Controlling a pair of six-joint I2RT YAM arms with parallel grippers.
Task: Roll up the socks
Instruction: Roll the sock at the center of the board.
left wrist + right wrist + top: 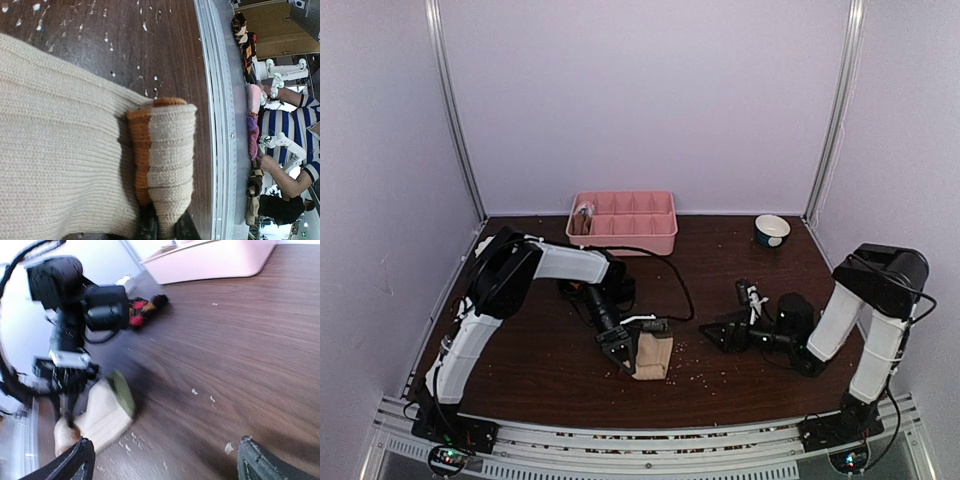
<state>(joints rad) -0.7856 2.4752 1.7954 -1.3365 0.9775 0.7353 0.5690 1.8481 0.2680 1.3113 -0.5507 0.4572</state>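
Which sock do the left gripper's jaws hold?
The cream ribbed sock with an olive toe, pinched at its orange-lined fold by the left gripper. The black-and-red patterned sock lies loose farther back.

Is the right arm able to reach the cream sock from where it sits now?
Probably yes. The right gripper is open and faces the cream sock across the table, with only crumbs between them. The left gripper is shut on the sock's left edge, leaving the right side free.
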